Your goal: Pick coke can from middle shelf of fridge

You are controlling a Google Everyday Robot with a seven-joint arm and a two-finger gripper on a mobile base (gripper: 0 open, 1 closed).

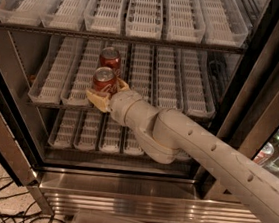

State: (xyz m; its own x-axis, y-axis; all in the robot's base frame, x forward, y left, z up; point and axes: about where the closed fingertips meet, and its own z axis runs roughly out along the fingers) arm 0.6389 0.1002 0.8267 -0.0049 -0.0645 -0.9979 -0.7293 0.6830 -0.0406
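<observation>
Now at the front red aluminium coke can (104, 79) on the stainless-steel fridge's (120, 194) wire-rack middle shelf (192, 92), the tan gripper (106, 90) lines up for a lift; whether it grips cannot be told.

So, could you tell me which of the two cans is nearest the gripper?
The front can: the gripper is right at it. The other can stands directly behind it, deeper on the middle shelf.
</observation>
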